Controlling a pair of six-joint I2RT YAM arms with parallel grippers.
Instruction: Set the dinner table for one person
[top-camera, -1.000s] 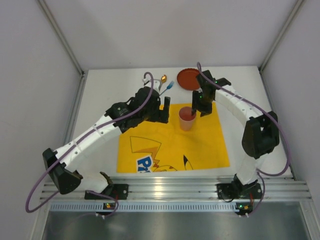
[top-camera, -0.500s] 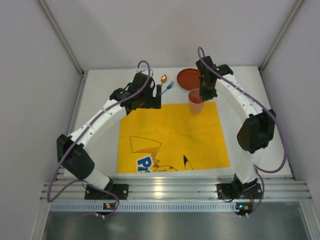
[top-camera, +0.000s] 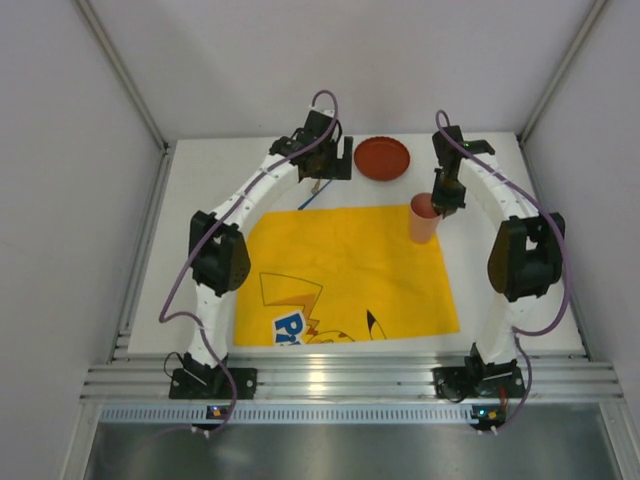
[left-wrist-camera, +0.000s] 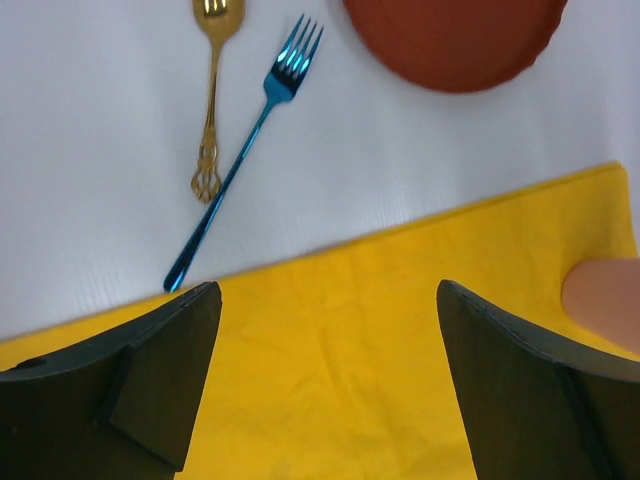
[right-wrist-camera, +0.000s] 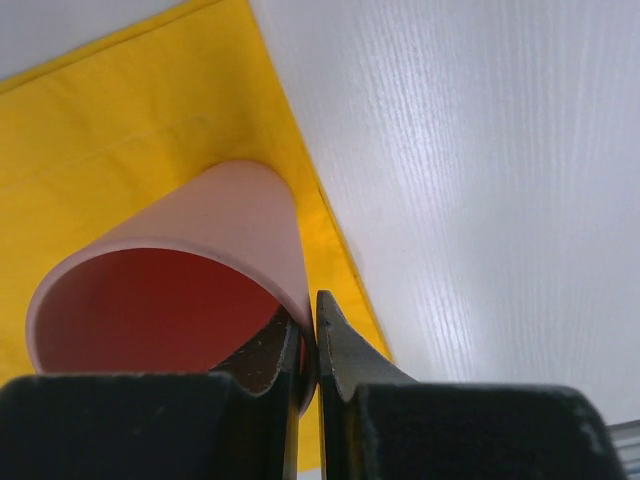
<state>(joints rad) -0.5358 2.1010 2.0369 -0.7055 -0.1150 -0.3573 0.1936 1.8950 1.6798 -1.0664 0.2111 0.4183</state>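
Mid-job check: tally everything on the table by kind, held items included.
plate: 1
cup: 1
fork: 1
spoon: 1
yellow cloth: 1
Total: 5

The top camera looks down from high at the near edge over the whole worktop, both wrist cameras look down from near, and all three share the yellow cloth and pink cup.
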